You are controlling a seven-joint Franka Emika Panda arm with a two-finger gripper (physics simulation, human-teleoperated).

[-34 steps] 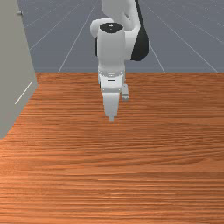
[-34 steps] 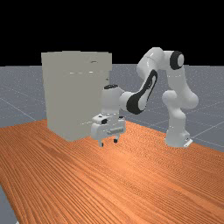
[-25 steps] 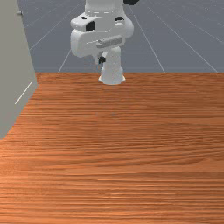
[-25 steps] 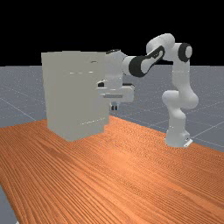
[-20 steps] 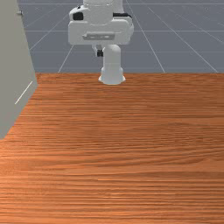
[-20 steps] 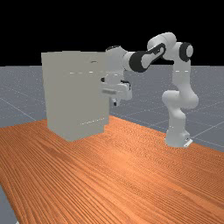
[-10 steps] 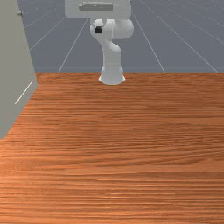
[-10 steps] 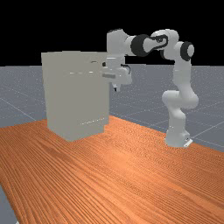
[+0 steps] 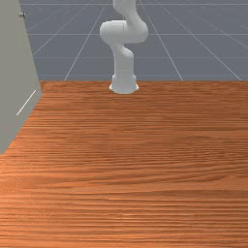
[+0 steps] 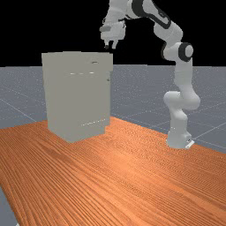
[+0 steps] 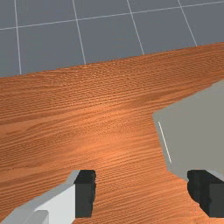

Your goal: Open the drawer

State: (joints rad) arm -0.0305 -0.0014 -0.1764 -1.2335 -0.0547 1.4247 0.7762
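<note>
My gripper (image 10: 110,46) hangs above the top right edge of the grey cabinet (image 10: 76,99) in the far view, touching nothing. In the wrist view the fingers of my gripper (image 11: 141,193) stand wide apart with bare space between them, and part of the cabinet (image 11: 197,131) lies below, toward one finger. The cabinet's upper part juts slightly at the far view's right, with a small dark fitting (image 10: 108,80) just under it. A small knob-like piece (image 9: 22,14) sticks out of the cabinet (image 9: 14,72) in the front view. I cannot tell which drawer fronts are open.
The wooden table (image 10: 132,176) spreads around the cabinet's foot. My arm's base (image 10: 178,140) stands at the far view's right, with the raised arm links (image 10: 170,35) bridging over toward the cabinet. In the front view the base (image 9: 124,85) stands at the table's back edge.
My hand has risen from beside the cabinet to above its top edge, turning on the way, and has left the front view's top. The cabinet stands as before.
</note>
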